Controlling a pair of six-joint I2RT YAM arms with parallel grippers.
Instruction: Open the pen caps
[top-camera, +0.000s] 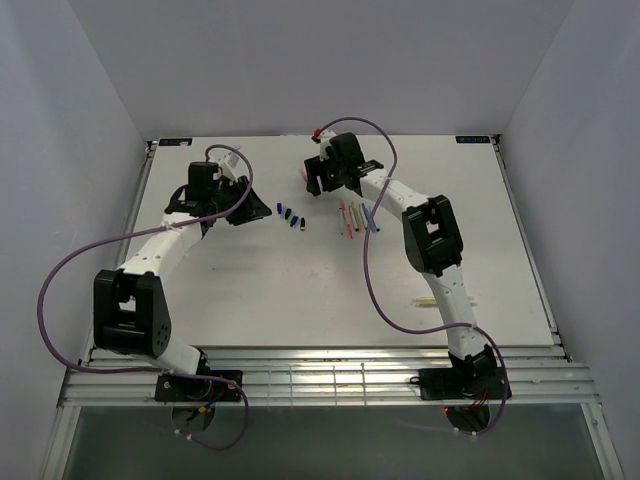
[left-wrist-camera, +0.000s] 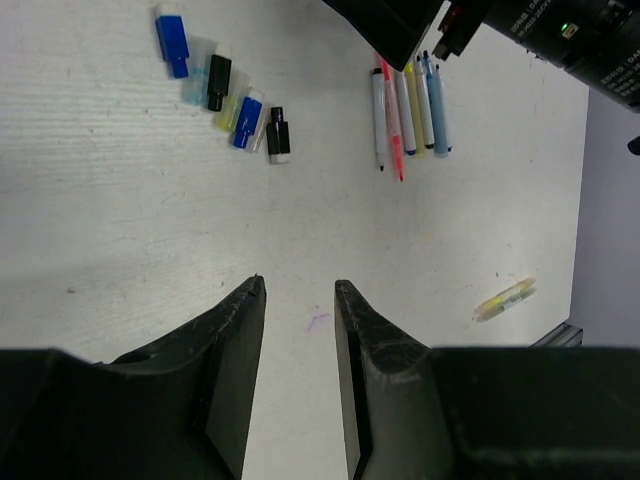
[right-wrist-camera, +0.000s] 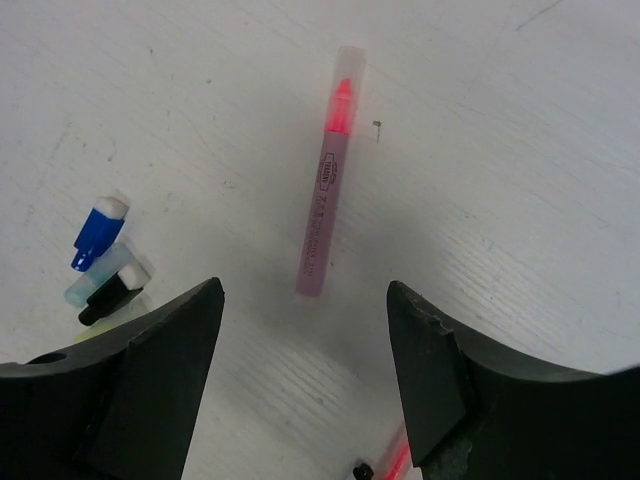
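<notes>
Two hands are hovering empty over the surface (left-wrist-camera: 120, 230): your right hand (right-wrist-camera: 305, 290) is standing wide open with nothing between its fingers, and your left hand (left-wrist-camera: 299, 283) is gaping roughly halfway, also gripping nothing. One pink pen (right-wrist-camera: 325, 190) is lying flat under the right hand, toward the far edge, wearing its clear cap (right-wrist-camera: 345, 75). Some loose pen caps (left-wrist-camera: 230, 100) are sitting just beside it, and a row of pens (left-wrist-camera: 410, 110) is lying nearer the right edge. If you are going down for the barrel, it is likely to roll off the pads, or a finger may sweep the loose caps. Pinching the cap itself would leave the left hand nothing to pull.
</notes>
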